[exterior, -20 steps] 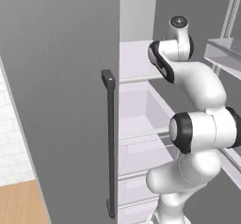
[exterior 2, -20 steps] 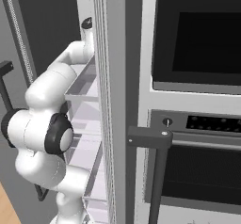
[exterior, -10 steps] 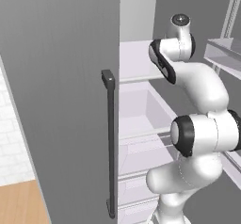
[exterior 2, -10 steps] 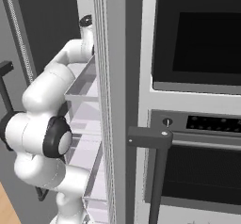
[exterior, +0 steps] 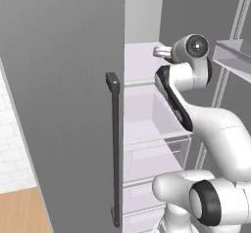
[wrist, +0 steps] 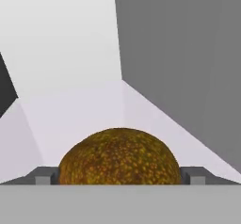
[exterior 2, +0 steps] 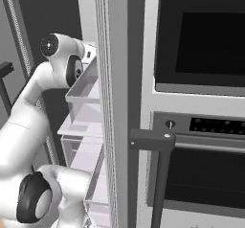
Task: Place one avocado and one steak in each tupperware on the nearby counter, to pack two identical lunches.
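In the hand view a round, dark-brown, speckled avocado [wrist: 120, 157] is held between my fingers, in front of the pale fridge shelf. My gripper [wrist: 120, 179] is closed on the avocado, with one fingertip against each side of it and no gap. In the left base view the white arm reaches into the open fridge, with the hand [exterior: 164, 53] at the upper shelf. The steak, the tupperware and the counter are out of view.
The open grey fridge door with its dark bar handle [exterior: 113, 149] stands left of the arm. A clear drawer [exterior: 147, 124] sits below the shelf. Clear door bins [exterior 2: 86, 85] hang on the right. The dark wall oven [exterior 2: 201, 45] with its handle [exterior 2: 153, 141] is further right.
The arm has sunk: elbow and wrist are lower than a second ago, with the hand still at the upper shelf. The fridge and doors have not moved.
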Tool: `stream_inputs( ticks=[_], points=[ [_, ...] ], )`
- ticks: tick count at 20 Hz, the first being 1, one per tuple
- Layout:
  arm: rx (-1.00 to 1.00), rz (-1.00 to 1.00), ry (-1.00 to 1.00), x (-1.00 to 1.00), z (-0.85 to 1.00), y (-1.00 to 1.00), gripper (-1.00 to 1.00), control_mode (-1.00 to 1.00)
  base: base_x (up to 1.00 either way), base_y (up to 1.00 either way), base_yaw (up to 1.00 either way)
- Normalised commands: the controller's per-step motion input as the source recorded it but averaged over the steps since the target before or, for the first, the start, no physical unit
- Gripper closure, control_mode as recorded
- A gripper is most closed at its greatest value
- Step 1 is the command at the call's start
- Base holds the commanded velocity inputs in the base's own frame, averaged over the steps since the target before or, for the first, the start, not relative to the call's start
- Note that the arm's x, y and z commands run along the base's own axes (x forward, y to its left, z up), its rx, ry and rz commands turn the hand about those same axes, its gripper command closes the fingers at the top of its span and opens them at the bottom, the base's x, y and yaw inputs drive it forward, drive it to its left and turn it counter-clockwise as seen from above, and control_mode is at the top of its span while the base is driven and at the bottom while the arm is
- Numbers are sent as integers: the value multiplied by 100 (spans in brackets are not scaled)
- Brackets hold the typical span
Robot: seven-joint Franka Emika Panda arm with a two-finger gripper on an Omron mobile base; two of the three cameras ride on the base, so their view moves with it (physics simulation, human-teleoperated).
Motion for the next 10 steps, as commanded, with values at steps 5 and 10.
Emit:
stream_inputs(
  ticks=[5,10],
  points=[
    [0,4,-24,-100,47,4,100,-100,0,0,0],
    [2,0,-1,-60,11,2,100,100,-40,9,0]
  ],
)
